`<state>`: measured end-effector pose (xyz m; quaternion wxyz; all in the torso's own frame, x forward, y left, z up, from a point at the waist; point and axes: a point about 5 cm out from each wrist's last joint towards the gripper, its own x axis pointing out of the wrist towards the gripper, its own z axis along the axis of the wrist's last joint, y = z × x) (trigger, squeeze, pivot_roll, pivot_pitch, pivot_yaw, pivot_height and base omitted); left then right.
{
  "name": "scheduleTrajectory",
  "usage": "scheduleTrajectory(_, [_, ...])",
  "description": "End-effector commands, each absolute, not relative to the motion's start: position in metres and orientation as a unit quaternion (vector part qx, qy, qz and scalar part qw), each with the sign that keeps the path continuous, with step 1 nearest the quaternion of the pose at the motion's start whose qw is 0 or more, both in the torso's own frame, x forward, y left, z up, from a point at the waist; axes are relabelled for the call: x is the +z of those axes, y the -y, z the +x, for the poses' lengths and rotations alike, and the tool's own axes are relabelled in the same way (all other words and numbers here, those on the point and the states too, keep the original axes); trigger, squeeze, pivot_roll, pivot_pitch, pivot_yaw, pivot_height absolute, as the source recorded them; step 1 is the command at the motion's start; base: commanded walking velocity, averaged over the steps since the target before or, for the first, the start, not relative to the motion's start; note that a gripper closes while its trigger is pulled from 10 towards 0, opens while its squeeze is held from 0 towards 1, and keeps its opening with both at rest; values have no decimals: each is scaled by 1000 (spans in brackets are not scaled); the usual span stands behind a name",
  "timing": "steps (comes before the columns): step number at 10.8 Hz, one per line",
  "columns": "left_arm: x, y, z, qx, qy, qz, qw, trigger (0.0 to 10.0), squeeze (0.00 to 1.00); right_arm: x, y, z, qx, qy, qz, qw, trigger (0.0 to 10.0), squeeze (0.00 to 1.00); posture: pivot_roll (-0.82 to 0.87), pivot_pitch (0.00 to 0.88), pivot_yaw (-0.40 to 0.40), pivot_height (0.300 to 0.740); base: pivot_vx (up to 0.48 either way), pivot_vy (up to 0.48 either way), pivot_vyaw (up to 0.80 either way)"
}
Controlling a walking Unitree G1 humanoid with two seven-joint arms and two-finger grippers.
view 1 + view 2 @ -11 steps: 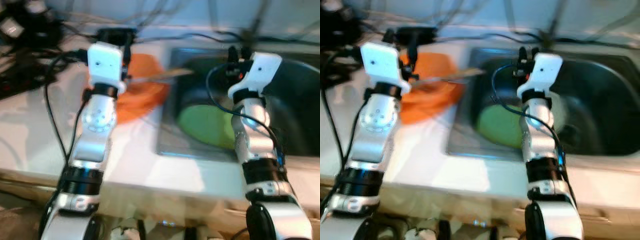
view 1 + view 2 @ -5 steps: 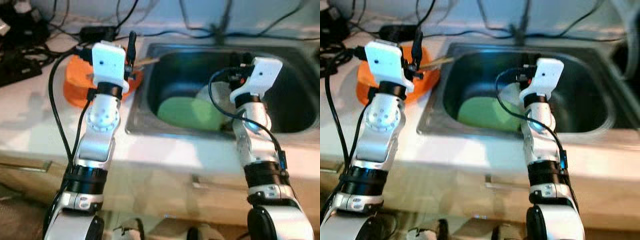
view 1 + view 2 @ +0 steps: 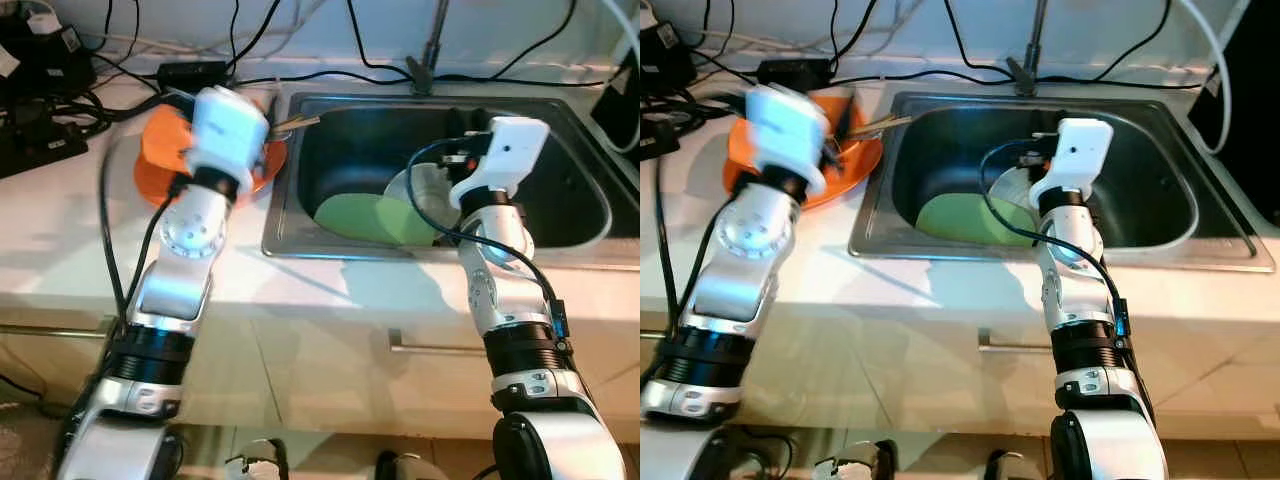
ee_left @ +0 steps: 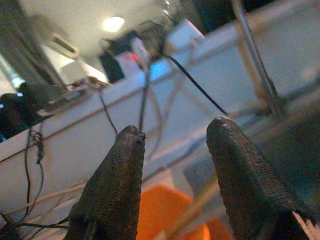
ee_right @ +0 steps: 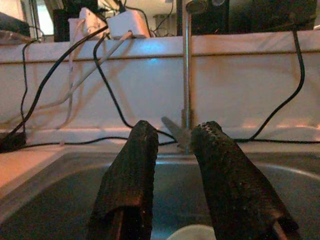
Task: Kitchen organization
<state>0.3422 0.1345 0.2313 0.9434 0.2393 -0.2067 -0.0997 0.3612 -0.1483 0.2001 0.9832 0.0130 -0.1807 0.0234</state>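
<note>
An orange plate (image 3: pixel 158 168) lies on the white counter, left of the steel sink (image 3: pixel 590 215). A wooden utensil (image 3: pixel 298 123) rests from the plate across the sink's rim. In the basin lie a green plate (image 3: pixel 352 216) and a white dish (image 3: pixel 428 188) beside it. My left gripper (image 4: pixel 176 127) hovers over the orange plate, open, with nothing between its fingers (image 4: pixel 117 175). My right gripper (image 5: pixel 176 125) hangs above the basin facing the faucet, open with a narrow gap and nothing in it. Its white wrist (image 3: pixel 508 150) is over the white dish.
Black cables and a power strip (image 3: pixel 45 140) crowd the counter's back left. The faucet (image 3: pixel 432 45) rises behind the sink. A dark object (image 3: pixel 622 95) stands at the far right. Below the counter's front edge is a drawer handle (image 3: pixel 435 347).
The whole picture has shifted as the camera drew back and steadied. My left arm is blurred now, swinging slightly right over the orange plate. The right arm stays above the sink.
</note>
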Motion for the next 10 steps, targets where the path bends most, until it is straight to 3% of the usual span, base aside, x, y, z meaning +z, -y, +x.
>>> scheduleTrajectory(1, [224, -133, 342, -111, 190, 280, 935, 10000, 0, 192, 145, 361, 30, 159, 9, 987, 10000, 0, 94, 101, 43, 740, 0, 0, 0])
scheduleTrajectory(4, [223, -127, 338, -129, 197, 324, 916, 10000, 0, 179, 141, 359, 29, 132, 32, 990, 10000, 0, 96, 95, 44, 740, 0, 0, 0])
scheduleTrajectory(10, [224, -117, 336, -118, 203, 280, 931, 10000, 0, 182, 138, 359, 30, 132, 38, 990, 10000, 0, 91, 94, 49, 740, 0, 0, 0])
